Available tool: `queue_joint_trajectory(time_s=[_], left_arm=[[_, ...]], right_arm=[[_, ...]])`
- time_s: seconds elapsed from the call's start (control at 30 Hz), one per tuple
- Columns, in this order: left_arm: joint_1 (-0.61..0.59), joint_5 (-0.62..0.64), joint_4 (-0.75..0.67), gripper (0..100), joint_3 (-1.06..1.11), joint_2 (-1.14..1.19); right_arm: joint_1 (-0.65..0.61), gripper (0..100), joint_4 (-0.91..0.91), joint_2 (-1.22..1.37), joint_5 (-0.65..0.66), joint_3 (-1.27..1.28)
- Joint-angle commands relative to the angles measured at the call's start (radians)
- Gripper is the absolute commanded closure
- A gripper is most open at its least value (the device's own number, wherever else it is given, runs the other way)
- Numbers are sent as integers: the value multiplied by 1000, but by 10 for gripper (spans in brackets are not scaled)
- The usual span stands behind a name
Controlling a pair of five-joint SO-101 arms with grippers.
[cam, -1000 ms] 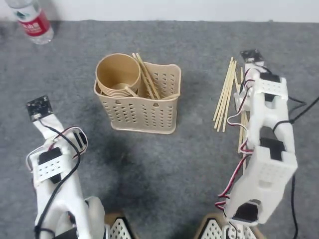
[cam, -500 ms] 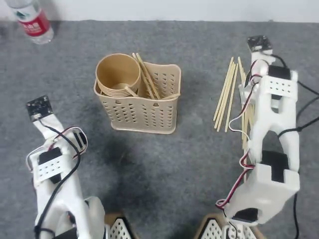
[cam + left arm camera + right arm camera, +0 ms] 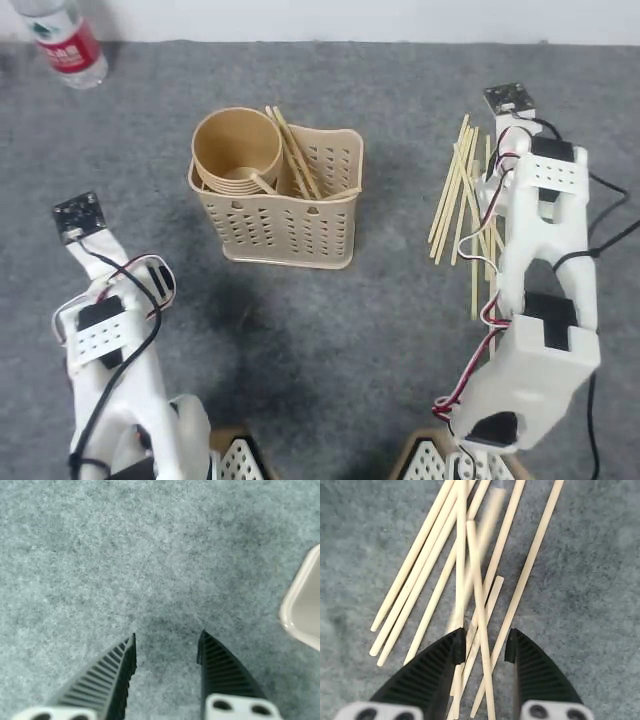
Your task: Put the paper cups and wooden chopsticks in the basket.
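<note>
From my seat, the move ahead turns on how the loose pale wooden chopsticks (image 3: 450,195) lie relative to the right gripper (image 3: 485,645). They are fanned on the grey carpet (image 3: 350,350) well to the right of the beige perforated plastic basket (image 3: 290,215), directly under the white right arm (image 3: 540,220). Their long axes run roughly away from the robot, close to the line of the arm itself. In the right wrist view the black ribbed jaws stand spread. Several of the chopsticks (image 3: 475,575) pass lengthwise through the gap between the jaws, so they would close across the sticks' width. The sticks cross one another there, and I judge a pinch could catch more than one or lever a neighbour aside. The left gripper (image 3: 167,652) also has its jaws apart, over bare carpet, with a corner of the basket (image 3: 302,610) off to one side. That arm is far from the loose sticks, so I take this pick as the right arm's job. The stacked tan paper cups (image 3: 237,150) already sit in the basket's left half with a few chopsticks (image 3: 295,150) leaning beside them. A clear plastic bottle with a red label (image 3: 65,40) stands at the far left corner.
</note>
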Motion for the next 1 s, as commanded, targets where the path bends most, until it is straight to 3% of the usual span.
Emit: queue_joint_trajectory(time_s=[0.0,0.23,0.6,0.87,0.97], left_arm=[[8,8,-18,808,-5,-6],[8,8,-18,808,-5,-6],[8,8,-20,808,-5,-6],[8,8,-20,808,-5,-6],[8,8,-20,808,-5,-6]], right_arm=[[15,868,-41,-1,31,-58],[12,872,-85,136,57,-144],[85,872,62,414,55,-534],[84,875,77,576,60,-654],[82,949,81,622,61,-695]])
